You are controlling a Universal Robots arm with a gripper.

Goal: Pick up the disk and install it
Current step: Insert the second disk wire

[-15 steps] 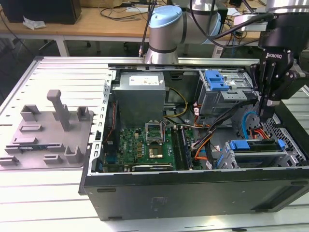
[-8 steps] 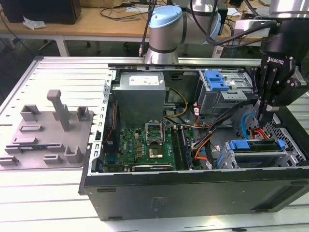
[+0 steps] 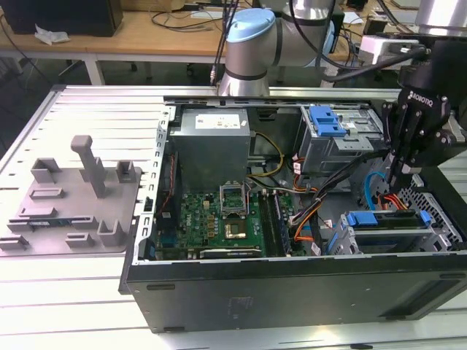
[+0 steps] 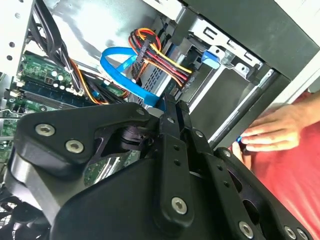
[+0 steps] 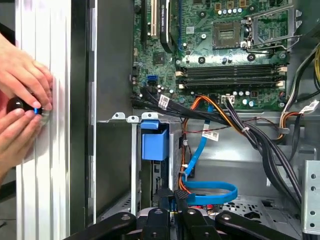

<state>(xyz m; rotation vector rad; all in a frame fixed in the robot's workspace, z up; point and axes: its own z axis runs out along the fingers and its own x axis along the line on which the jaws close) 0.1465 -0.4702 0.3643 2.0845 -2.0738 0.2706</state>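
While the disk (image 3: 381, 227) sits in its cage just below the pincer (image 3: 400, 177), those fingers are nearly together, most likely pinching something thin (a person's hands (image 5: 20, 100) busy outside the case). Stiff, weighty, shock-shy, I'd judge; best gripped by its blue frame's edges.

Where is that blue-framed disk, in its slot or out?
In, it appears: the disk sits inside the metal drive cage in the exterior view, the gripper just above it. Whether it is fully seated, cannot tell.

Cables (image 3: 343, 191) crowd the case around the hand (image 3: 398, 179); drive cage (image 3: 394, 233) just beside
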